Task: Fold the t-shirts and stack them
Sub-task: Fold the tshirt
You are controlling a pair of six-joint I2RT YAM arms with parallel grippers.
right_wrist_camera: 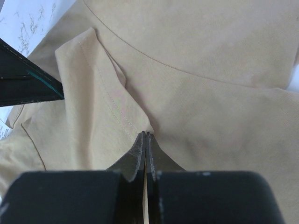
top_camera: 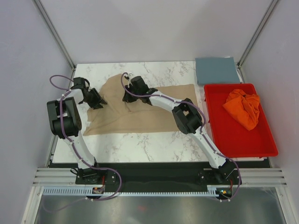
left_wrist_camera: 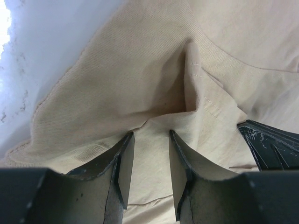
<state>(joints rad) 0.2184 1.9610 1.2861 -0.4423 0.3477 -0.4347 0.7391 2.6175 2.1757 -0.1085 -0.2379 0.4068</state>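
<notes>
The tan t-shirt point(top_camera: 140, 112) lies spread on the white marble table point(top_camera: 140, 142), left of the red tray point(top_camera: 219, 135). R hand point(right_wrist_camera: 146, 134) is pressed together, pinching a fold mid-shirt. L hand point(left_wrist_camera: 150, 133) is spread over the shirt's side farthest from the tray. The orange t-shirt point(top_camera: 243, 108) is bunched in the tray, the blue-grey t-shirt point(top_camera: 216, 70) folded just behind it. Pale walls point(top_camera: 140, 28) around.

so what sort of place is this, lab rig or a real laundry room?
Probably a lab test cell, not a home: blank white walls on metal frame struts, a marble-pattern table, and an orange t-shirt staged in a red tray.
</notes>
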